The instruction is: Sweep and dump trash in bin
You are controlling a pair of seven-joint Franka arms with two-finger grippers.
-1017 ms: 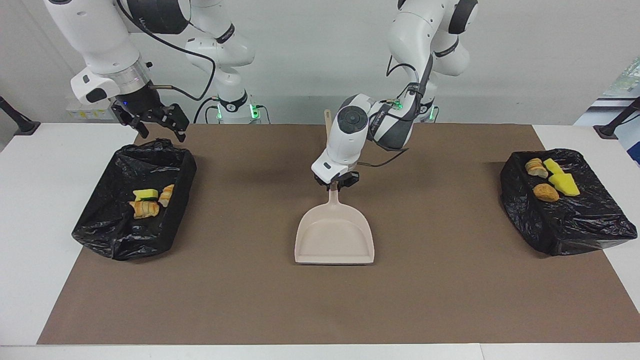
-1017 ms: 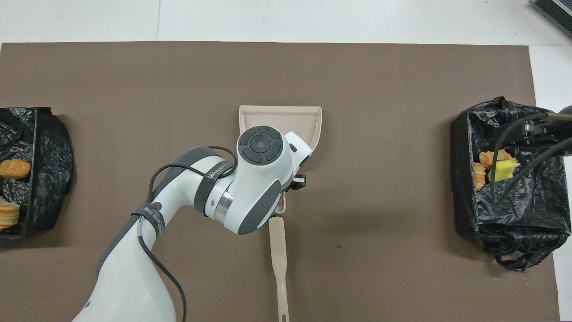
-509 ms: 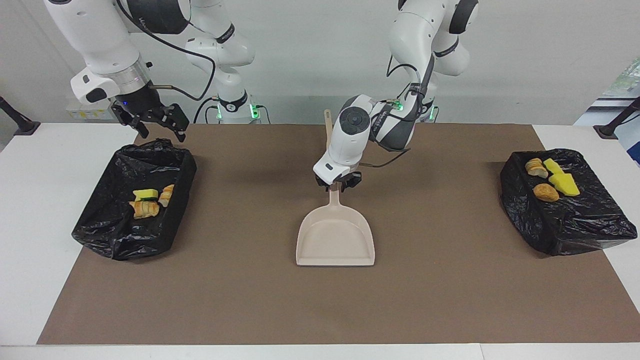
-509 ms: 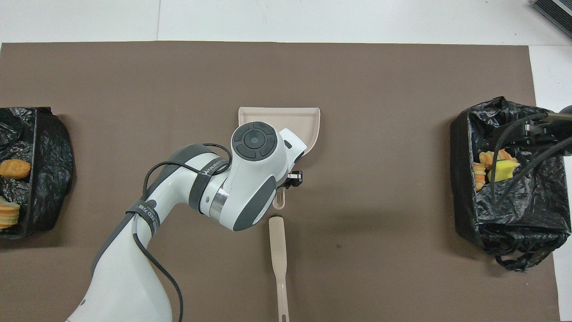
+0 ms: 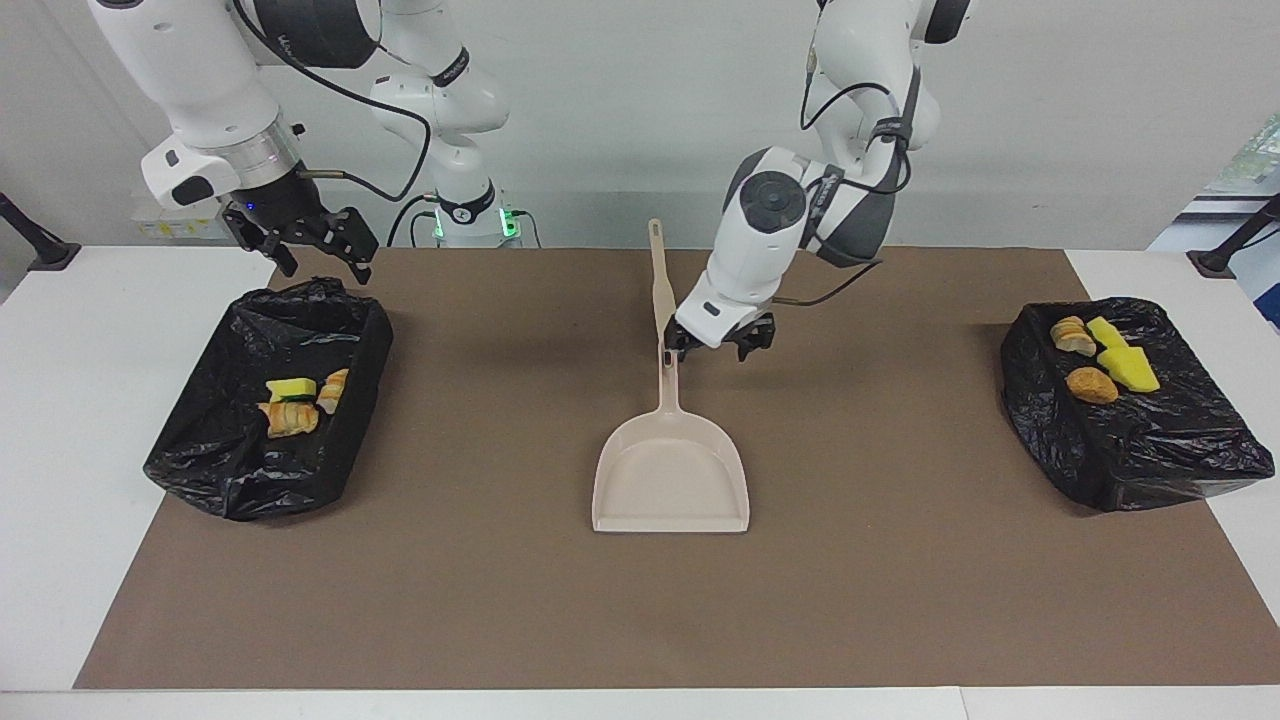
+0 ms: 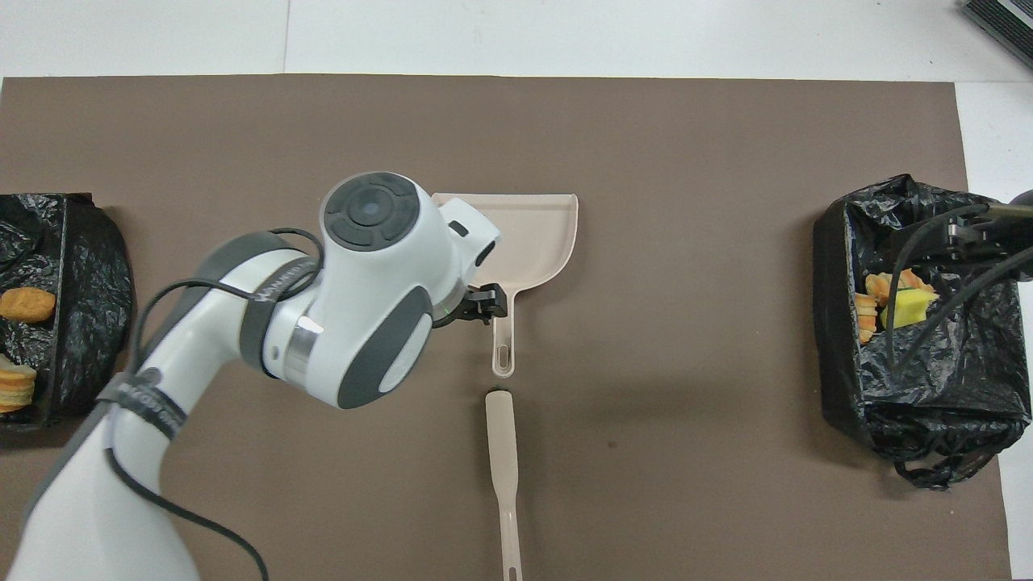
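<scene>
The beige dustpan [image 5: 670, 485] [image 6: 529, 230] lies flat on the brown mat at the middle of the table, with nothing in it. My left gripper [image 5: 715, 348] [image 6: 476, 303] hangs open well above the mat beside the dustpan's handle [image 5: 668, 395], holding nothing. The beige brush [image 5: 657, 270] [image 6: 502, 452] lies on the mat nearer to the robots, in line with the handle. Trash [image 5: 292, 405] [image 6: 892, 303] sits in the black-lined bin [image 5: 230, 470] at the right arm's end. More trash [image 5: 1100, 360] [image 6: 24, 305] sits in the bin [image 5: 1150, 460] at the left arm's end. My right gripper [image 5: 322, 262] waits open over its bin's rim.
The brown mat [image 5: 900, 600] covers most of the white table. The right arm's cables [image 6: 944, 242] cross over the bin at that end in the overhead view.
My left gripper has opened and let go of the dustpan's handle, then risen and drawn away toward the left arm's end. The dustpan stays on the mat. The right arm has not moved.
</scene>
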